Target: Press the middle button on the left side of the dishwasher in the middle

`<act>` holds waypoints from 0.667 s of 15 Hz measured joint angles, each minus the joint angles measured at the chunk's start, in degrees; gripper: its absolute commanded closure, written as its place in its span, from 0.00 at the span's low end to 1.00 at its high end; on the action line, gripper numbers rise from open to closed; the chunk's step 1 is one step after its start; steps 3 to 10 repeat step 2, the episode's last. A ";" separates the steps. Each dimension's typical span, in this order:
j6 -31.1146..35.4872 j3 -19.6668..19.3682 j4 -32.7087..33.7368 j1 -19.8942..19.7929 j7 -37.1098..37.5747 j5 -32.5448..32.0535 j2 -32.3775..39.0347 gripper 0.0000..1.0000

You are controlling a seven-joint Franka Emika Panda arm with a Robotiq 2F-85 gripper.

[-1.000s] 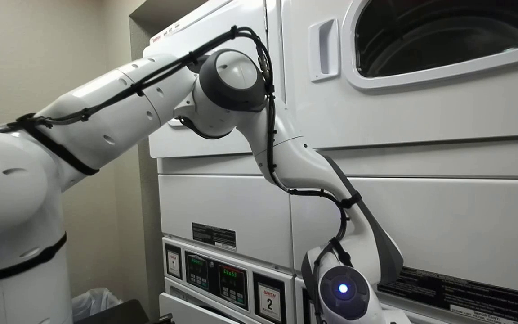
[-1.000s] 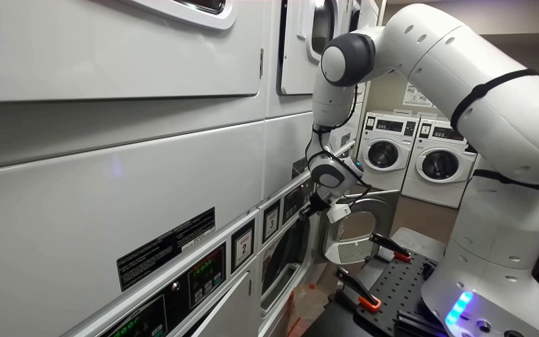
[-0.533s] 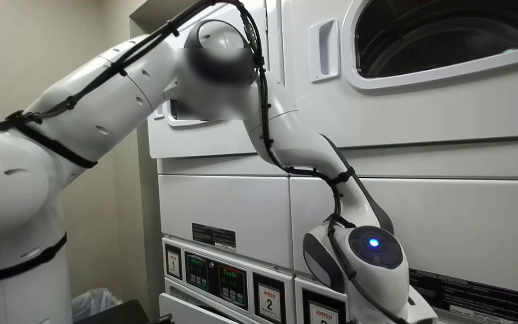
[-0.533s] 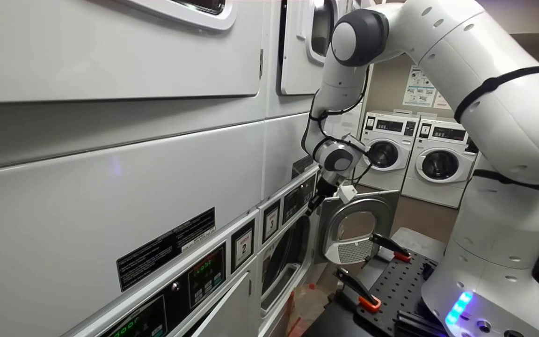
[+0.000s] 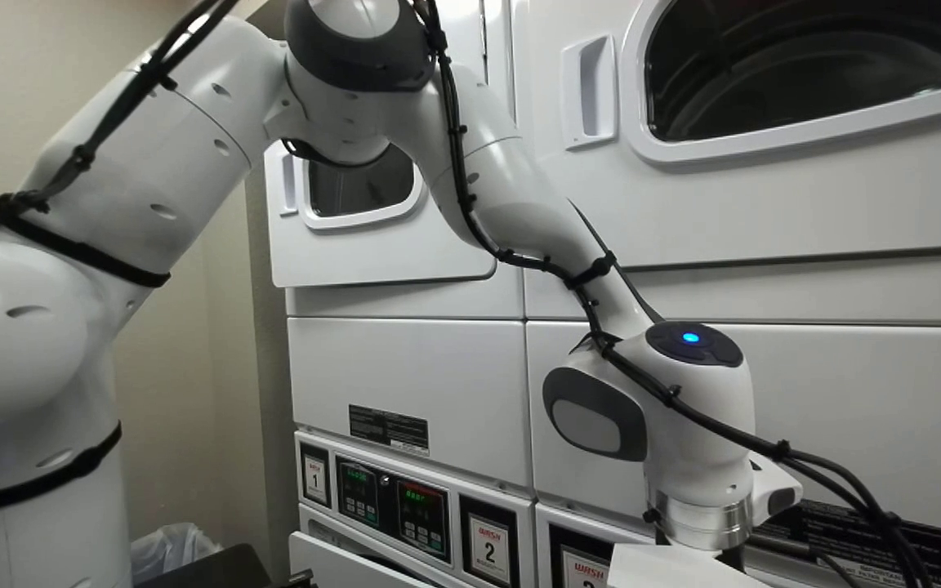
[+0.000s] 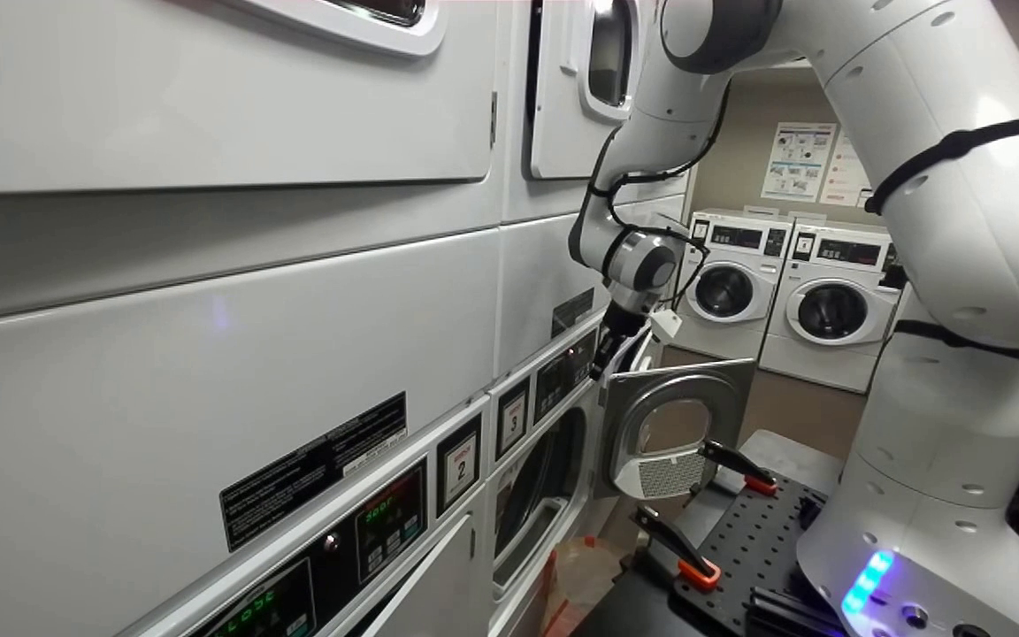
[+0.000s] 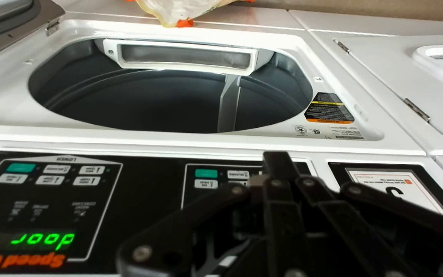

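The dryer is the large white stacked machine [image 5: 764, 204] with a dark door window; it also shows in an exterior view [image 6: 549, 279] and, upside down, in the wrist view [image 7: 206, 142]. Its black label plate [image 5: 871, 531] is partly behind my arm. In the wrist view, its left-side button panel [image 7: 310, 167] stands next to the number plate. A green button [image 7: 206, 173] and a white middle-column button [image 7: 238, 174] show; other buttons are behind my fingers. My gripper [image 7: 269, 175] is shut and empty over this panel; contact cannot be told. It also shows at the panel's far end [image 6: 600, 367].
The dryer's lower door [image 6: 686, 425] hangs open. The neighbouring white machine [image 5: 405, 359] has a partly open lower door [image 6: 430, 584]. A black perforated platform [image 6: 739, 522] with orange clamps carries my base. The panel marked LOWER [image 7: 56, 207] reads "door".
My arm has risen, and my hand has swung to point more steeply down. The gripper has moved up and towards the panel's far end. The neighbouring machine's displays have switched text.
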 measured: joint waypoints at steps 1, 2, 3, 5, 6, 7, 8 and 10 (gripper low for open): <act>0.00 -0.40 -0.30 0.36 0.21 -0.33 -0.49 1.00; 0.00 -0.75 -0.59 0.75 0.26 -0.46 -0.82 1.00; 0.00 -0.75 -0.59 0.75 0.26 -0.46 -0.82 1.00; 0.00 -0.75 -0.59 0.75 0.26 -0.46 -0.82 1.00; 0.00 -0.75 -0.59 0.75 0.26 -0.46 -0.82 1.00; 0.00 -0.75 -0.59 0.75 0.26 -0.46 -0.82 1.00; 0.00 -0.75 -0.59 0.75 0.26 -0.46 -0.82 1.00; 0.00 -0.75 -0.59 0.75 0.26 -0.46 -0.82 1.00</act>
